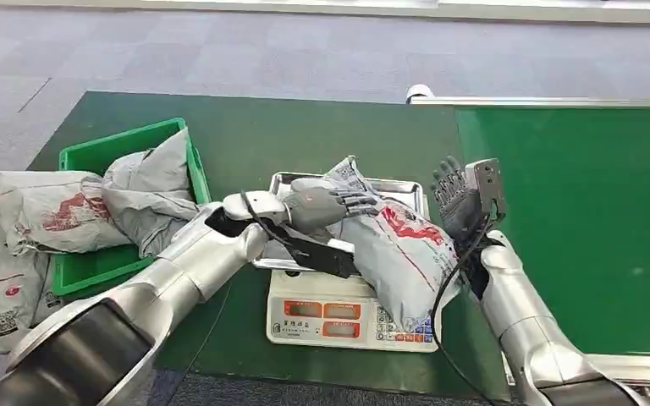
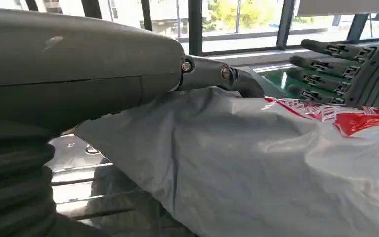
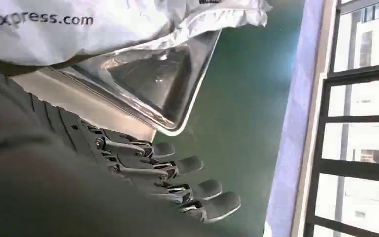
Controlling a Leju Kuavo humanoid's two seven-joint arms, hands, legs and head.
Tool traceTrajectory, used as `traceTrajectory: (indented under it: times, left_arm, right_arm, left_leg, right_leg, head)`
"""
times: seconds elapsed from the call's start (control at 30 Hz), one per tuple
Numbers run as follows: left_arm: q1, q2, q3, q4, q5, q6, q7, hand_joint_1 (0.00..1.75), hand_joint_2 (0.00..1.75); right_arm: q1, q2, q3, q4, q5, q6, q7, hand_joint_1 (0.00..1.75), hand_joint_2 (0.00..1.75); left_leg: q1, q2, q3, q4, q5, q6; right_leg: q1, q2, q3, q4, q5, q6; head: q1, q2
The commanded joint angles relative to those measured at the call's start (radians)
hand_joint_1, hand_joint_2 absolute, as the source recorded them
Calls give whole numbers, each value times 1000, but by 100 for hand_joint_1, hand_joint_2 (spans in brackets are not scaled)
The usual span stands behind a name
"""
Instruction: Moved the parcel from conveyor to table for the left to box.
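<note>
Grey plastic mailer parcel with red print [image 1: 398, 245] is held above steel tray of white weighing scale [image 1: 351, 317] on green counter [image 1: 305, 139], overhanging tray toward conveyor side. Move off green conveyor belt [image 1: 592, 220] seems done; boxing into green plastic crate [image 1: 93, 156] not yet done. Left robot hand [image 1: 330, 203] grips parcel, fingers closed on it, holding it up. Right robot hand [image 1: 457, 199] beside parcel, fingers spread, holds nothing. Parcel soft, wrinkled, likely sags when lifted.

Right robot hand [image 3: 168, 182] is filling the lower left, dark fingers [image 3: 212, 188] stretched out apart over the green counter [image 3: 237, 98]. Grey parcel [image 3: 103, 24] is hanging over the shiny metal tray [image 3: 172, 84] at upper left, windows [image 3: 360, 123] running down the right edge.
</note>
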Motion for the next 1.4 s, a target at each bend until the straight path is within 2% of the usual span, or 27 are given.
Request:
traceTrajectory:
  times: [0.03,0.23,0.8,0.93,1.03,1.13,1.27,1.4]
  left_arm:
    - [-68,-14,-129,49,24,-19,13,175,175]
    - [-70,-14,-130,48,24,-17,14,175,175]
    - [-108,-17,-137,9,89,-16,34,175,175]
    - [-143,-1,-88,-65,196,-48,77,175,175]
    - [-168,44,-59,-162,259,-62,141,175,175]
    - [-181,95,-21,-212,245,16,242,175,175]
    - [-171,97,38,-172,205,127,352,175,175]
    - [-164,106,63,-145,190,149,365,175,175]
  right_arm:
    - [8,16,14,4,-12,-9,3,0,0]
    - [15,13,12,2,-13,-7,-1,0,0]
    - [78,0,-19,-91,-25,-10,14,0,0]
    - [111,5,-53,-138,-26,-10,32,0,0]
    - [143,-3,-80,-180,-21,-7,51,0,0]
    - [148,-26,-104,-190,-20,8,52,0,0]
    - [196,-69,-136,-229,-41,25,60,0,0]
    - [216,-73,-143,-248,-44,31,65,0,0]
  left_leg:
    - [1,1,2,0,0,0]
    - [0,2,4,-2,-1,0]
    - [0,1,1,0,0,0]
    - [1,-1,0,1,0,0]
    - [1,1,0,1,-1,0]
    - [1,2,2,0,-2,0]
    - [0,2,3,-1,0,0]
    - [0,0,2,-1,0,1]
  right_leg:
    - [1,-1,2,-1,0,-1]
    - [1,0,4,-2,0,-2]
    - [1,0,0,0,0,-1]
    - [2,-2,0,0,-1,-1]
    - [1,-1,-1,1,-1,-1]
    - [2,-1,2,0,-1,-2]
    - [1,0,2,-1,0,-2]
    - [0,-1,2,-1,0,-1]
  head:
    - [0,0]
    - [0,0]
    - [0,0]
    - [0,0]
    - [0,0]
    - [0,0]
    - [0,0]
    - [0,0]
